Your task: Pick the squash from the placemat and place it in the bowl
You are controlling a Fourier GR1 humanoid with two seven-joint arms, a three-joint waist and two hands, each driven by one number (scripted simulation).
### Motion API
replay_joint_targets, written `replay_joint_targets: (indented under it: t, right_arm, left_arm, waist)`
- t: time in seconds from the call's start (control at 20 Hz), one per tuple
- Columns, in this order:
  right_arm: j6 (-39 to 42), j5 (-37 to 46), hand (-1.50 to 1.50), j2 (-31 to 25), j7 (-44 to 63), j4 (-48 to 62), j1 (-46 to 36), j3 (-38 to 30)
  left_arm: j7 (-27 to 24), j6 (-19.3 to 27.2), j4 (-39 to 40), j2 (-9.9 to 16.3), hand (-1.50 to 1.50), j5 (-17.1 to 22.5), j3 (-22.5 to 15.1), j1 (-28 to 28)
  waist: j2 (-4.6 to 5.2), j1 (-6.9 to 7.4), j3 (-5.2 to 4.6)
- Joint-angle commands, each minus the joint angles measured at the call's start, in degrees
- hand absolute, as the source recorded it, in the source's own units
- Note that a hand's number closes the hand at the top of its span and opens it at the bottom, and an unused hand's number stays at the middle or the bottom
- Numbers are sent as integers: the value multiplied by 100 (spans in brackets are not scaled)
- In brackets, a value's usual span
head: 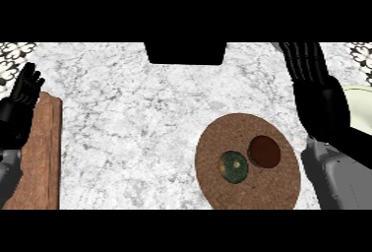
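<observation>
Squash (234,167): dark green, lying on the round cork placemat (247,197), untouched. Bowl (264,151): dark brown, on the same placemat, just beside the squash. Right hand (320,98): fingers straight and apart, above the table (138,123), right of the placemat. Left hand (20,101): open, resting at left edge by a wooden board (42,157). Step: pre-grasp; next, lowering the right hand onto the squash.

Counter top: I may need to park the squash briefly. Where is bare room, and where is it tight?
The widest bare marble lies between the wooden board at the left edge and the round placemat. The placemat is crowded: squash and brown bowl nearly touch. The right hand blocks the far right; the left hand rests open over the board.
</observation>
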Motion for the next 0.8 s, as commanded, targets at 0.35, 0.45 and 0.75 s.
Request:
replay_joint_targets:
  t: [0.35,0.45,0.75]
  right_arm:
    - [-84,1780,150,-895,628,397,1103,818]
    - [93,1066,-150,-121,357,763,1455,1023]
    - [60,2244,-150,-470,360,633,944,1494]
  left_arm:
    - [363,-875,-824,-1053,0,85,-1519,220]
    - [366,-810,-810,-1251,0,-98,-1708,150]
    - [786,-780,-1057,-1361,0,-307,-1826,133]
  waist:
    - [77,-337,74]
    - [99,-154,102]
    - [66,-108,95]
